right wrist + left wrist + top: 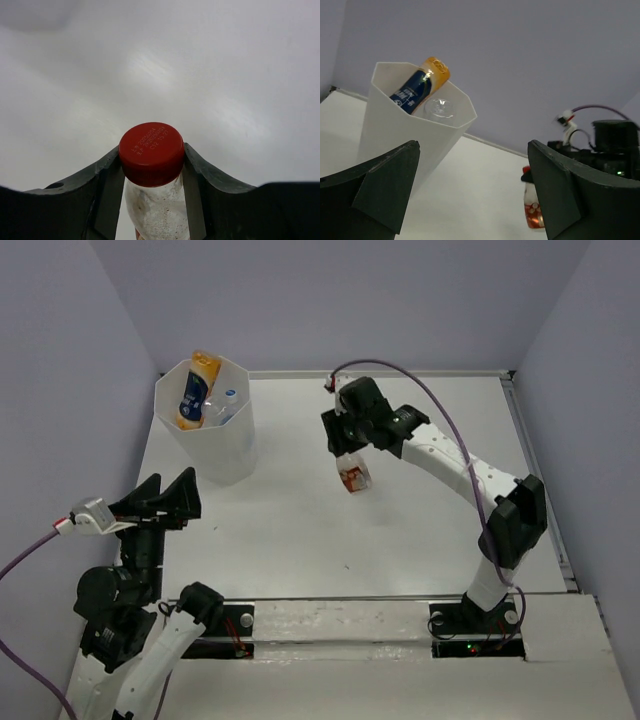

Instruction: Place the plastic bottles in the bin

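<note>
The right claw (347, 453) clenches the red-capped bottle (151, 152) just under its cap; the left claw (472, 167) gapes wide, holding nothing.

Translucent white bin (225, 445), orange bottle (196, 390) with dark blue label, clear red-capped bottle (152, 155) with a possibly red-and-white patterned label, white bench (300, 530), pale lilac walls (400, 300).

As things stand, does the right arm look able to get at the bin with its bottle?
Probably yes: only bare table lies between the right claw, shut on the red-capped bottle, and the bin, whose top is open.
</note>
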Motion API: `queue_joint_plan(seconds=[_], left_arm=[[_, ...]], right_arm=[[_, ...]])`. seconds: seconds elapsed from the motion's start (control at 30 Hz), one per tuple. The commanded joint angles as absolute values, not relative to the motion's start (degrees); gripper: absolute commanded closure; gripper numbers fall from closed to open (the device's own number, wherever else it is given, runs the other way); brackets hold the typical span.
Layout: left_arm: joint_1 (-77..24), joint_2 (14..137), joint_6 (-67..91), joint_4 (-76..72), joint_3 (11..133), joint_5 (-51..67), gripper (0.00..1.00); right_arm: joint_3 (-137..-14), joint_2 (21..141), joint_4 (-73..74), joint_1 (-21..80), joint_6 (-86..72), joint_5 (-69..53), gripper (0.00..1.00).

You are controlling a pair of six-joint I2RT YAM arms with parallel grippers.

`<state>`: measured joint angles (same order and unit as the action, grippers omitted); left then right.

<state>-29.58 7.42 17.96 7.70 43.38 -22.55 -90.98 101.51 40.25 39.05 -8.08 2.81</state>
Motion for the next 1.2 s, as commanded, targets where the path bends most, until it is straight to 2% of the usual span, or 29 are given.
queue_joint_plan(seconds=[0.0, 0.23, 0.4, 0.67, 1.0, 1.07, 1.1, 1.17], left_arm=[[-29.8, 5.5, 18.9, 6.9, 42.9, -33.6, 0.01], [-28.9, 8.3, 19.0, 6.9, 42.9, -31.6, 0.01], [-28.8, 9.1, 19.2, 7.3, 43.0, -32.3, 0.01], [-28.8, 9.8, 19.2, 7.2, 42.9, -31.6, 0.01], [-28.7, 9.8, 19.0, 6.7, 42.8, -31.6, 0.01], [-28.5, 9.9, 18.9, 6.7, 42.8, -31.3, 0.01], [-28.3, 9.9, 18.8, 6.6, 42.7, -31.3, 0.01], [-28.2, 10.1, 18.8, 6.6, 42.7, -31.2, 0.01]], right_arm=[[-106.7, 97.4, 21.7, 44.6, -9.1, -3.6, 0.91], [-122.6, 105.9, -1.7, 45.8, -14.0, -11.3, 0.92], [-133.5, 118.7, -17.7, 45.8, -13.4, -11.3, 0.95], [-149.9, 137.0, -27.7, 46.3, -7.1, -10.5, 0.96], [-141.2, 138.1, -28.0, 46.8, -0.8, -9.5, 0.98], [-139.4, 138.6, -27.5, 47.4, -0.7, -9.4, 0.91], [-139.1, 139.0, -27.1, 47.4, -0.6, -10.0, 0.77], [-138.8, 139.5, -26.4, 48.0, 1.3, -10.3, 0.58]])
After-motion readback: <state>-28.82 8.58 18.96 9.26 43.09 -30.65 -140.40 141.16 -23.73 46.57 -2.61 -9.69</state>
